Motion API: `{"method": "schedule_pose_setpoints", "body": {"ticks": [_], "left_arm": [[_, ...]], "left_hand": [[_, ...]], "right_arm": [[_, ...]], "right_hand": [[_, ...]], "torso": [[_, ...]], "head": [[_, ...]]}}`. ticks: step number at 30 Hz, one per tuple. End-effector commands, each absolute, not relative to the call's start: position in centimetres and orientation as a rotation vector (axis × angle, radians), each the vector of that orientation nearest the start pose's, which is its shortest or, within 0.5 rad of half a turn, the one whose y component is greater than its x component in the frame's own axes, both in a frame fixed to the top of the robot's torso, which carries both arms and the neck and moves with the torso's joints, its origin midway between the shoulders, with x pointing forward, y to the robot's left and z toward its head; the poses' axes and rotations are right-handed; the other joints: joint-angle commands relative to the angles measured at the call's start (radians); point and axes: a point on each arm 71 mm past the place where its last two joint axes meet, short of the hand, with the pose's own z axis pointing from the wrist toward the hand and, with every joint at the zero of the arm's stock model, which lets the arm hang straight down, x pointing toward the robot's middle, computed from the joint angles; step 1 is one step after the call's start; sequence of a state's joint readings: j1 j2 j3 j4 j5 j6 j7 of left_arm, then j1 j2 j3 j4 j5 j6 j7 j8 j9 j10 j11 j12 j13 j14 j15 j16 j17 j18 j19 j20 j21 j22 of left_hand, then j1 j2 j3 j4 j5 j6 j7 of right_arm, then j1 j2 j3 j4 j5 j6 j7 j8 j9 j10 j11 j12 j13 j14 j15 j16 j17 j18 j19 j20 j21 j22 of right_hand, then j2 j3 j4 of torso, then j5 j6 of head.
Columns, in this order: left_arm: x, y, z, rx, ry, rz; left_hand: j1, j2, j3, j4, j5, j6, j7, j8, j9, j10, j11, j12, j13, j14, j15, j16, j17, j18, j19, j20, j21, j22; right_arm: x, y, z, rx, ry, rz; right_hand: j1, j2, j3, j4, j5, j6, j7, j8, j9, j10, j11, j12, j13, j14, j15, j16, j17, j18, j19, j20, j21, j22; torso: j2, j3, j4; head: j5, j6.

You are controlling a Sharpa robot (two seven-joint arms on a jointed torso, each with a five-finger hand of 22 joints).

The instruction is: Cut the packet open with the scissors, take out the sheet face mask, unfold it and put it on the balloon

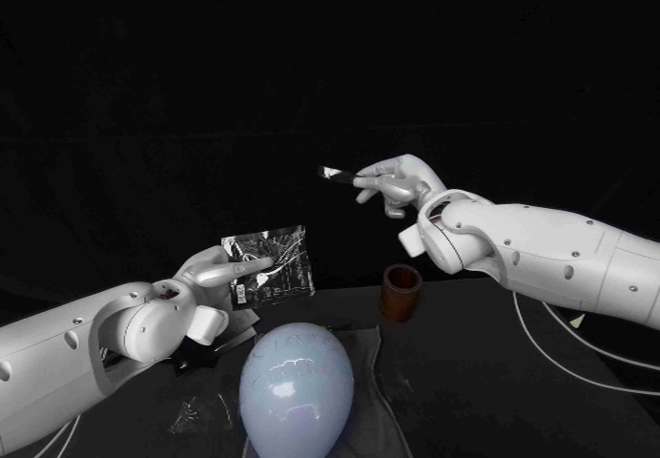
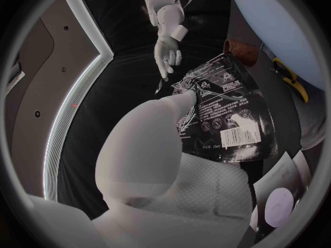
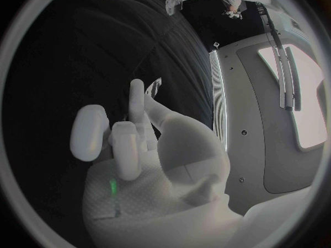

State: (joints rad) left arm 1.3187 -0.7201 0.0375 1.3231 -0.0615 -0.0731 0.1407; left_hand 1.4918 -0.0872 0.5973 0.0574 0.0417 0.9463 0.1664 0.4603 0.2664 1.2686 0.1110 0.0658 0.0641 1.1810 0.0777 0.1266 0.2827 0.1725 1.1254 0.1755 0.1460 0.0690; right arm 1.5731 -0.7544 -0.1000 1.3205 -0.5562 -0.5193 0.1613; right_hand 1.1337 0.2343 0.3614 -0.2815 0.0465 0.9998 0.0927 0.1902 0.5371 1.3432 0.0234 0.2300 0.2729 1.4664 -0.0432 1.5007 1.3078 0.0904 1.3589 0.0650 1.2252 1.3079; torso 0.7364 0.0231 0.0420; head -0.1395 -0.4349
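Note:
My left hand (image 1: 220,272) holds the dark shiny packet (image 1: 270,260) upright by its left edge, above and just behind the pale blue balloon (image 1: 296,386). In the left wrist view the packet (image 2: 228,116) shows its printed back with a barcode, pressed against my left hand's fingers (image 2: 181,102). My right hand (image 1: 399,183) is raised to the right of the packet and apart from it, pinching a small shiny strip (image 1: 332,173) at its fingertips. The strip (image 3: 153,87) also shows at the tips of my right hand (image 3: 138,143). Yellow-handled scissors (image 2: 293,80) lie on the table beside the balloon (image 2: 283,27).
A brown cylindrical cup (image 1: 402,292) stands on the table right of the balloon. Crumpled clear plastic (image 1: 193,415) lies at the balloon's left. A white cable (image 1: 578,367) runs across the table under my right arm.

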Motion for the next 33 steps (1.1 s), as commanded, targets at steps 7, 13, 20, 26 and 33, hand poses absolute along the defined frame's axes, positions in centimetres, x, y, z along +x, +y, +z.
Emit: {"method": "schedule_pose_setpoints", "body": {"ticks": [7,13,20,26,33], "left_arm": [[54.4,20.1,-11.3,-1.004,1.579,-1.613],[54.4,20.9,-11.2,-1.011,1.567,-1.601],[54.7,22.2,-11.3,-1.03,1.54,-1.579],[55.1,23.5,-11.3,-1.049,1.514,-1.556],[55.2,24.0,-11.3,-1.057,1.502,-1.544]], "left_hand": [[0.0,0.006,-0.002,-0.004,0.007,0.002,0.006,0.003,0.13,0.005,-0.001,-0.003,0.001,-0.004,-0.002,-0.005,0.001,0.011,-0.001,0.003,-0.002,0.002],[-0.003,0.006,0.0,-0.007,0.007,0.002,0.006,0.002,0.133,0.006,-0.001,-0.003,0.001,-0.004,-0.002,-0.005,0.002,0.011,-0.001,0.003,-0.001,0.002],[-0.003,0.006,0.0,-0.007,0.007,0.002,0.006,0.002,0.133,0.006,-0.001,-0.003,0.001,-0.004,-0.002,-0.005,0.002,0.011,-0.001,0.003,-0.001,0.002],[-0.004,0.006,0.0,-0.008,0.007,0.002,0.006,0.002,0.133,0.006,-0.001,-0.003,0.001,-0.004,-0.002,-0.005,0.002,0.011,-0.001,0.003,-0.001,0.002],[-0.004,0.006,0.0,-0.008,0.007,0.002,0.006,0.002,0.133,0.006,-0.001,-0.003,0.001,-0.004,-0.002,-0.005,0.002,0.011,-0.001,0.003,-0.001,0.002]], "right_arm": [[52.9,-23.5,-4.4,0.39,1.468,1.03],[51.4,-23.7,-5.9,0.386,1.516,1.038],[50.3,-22.1,-7.3,0.319,1.551,1.075],[49.6,-19.1,-8.2,0.131,1.57,1.066],[49.1,-17.9,-8.9,0.053,1.587,1.055]], "right_hand": [[-0.016,-0.001,0.013,0.001,0.002,-0.005,0.001,0.105,0.312,-0.009,0.001,-0.006,0.003,0.056,0.001,-0.01,0.041,-0.002,-0.01,0.001,-0.008,0.025],[-0.017,-0.002,0.015,0.003,0.002,-0.005,0.001,0.104,0.312,-0.009,0.001,-0.006,0.004,0.056,0.001,-0.01,0.042,-0.002,-0.009,0.001,-0.007,0.026],[-0.021,-0.002,0.021,0.006,0.002,-0.005,0.002,0.101,0.312,-0.01,0.002,-0.008,0.005,0.054,0.001,-0.013,0.034,-0.002,-0.011,0.002,-0.01,0.024],[-0.026,-0.006,0.024,0.01,0.002,-0.005,0.003,0.099,0.312,-0.01,0.003,-0.009,0.006,0.054,0.002,-0.013,0.036,-0.002,-0.01,0.002,-0.008,0.026],[-0.027,-0.007,0.025,0.012,0.002,-0.004,0.003,0.098,0.312,-0.01,0.003,-0.009,0.007,0.054,0.002,-0.013,0.037,-0.003,-0.009,0.002,-0.007,0.027]], "torso": [[-0.001,0.0004,0.0001],[0.0,0.0004,-0.0012],[0.001,0.0007,-0.0011],[0.002,-0.0015,0.0032],[0.0,-0.0023,0.0014]], "head": [[0.018,-0.012],[0.026,-0.022],[0.048,-0.033],[0.068,-0.046],[0.08,-0.062]]}}
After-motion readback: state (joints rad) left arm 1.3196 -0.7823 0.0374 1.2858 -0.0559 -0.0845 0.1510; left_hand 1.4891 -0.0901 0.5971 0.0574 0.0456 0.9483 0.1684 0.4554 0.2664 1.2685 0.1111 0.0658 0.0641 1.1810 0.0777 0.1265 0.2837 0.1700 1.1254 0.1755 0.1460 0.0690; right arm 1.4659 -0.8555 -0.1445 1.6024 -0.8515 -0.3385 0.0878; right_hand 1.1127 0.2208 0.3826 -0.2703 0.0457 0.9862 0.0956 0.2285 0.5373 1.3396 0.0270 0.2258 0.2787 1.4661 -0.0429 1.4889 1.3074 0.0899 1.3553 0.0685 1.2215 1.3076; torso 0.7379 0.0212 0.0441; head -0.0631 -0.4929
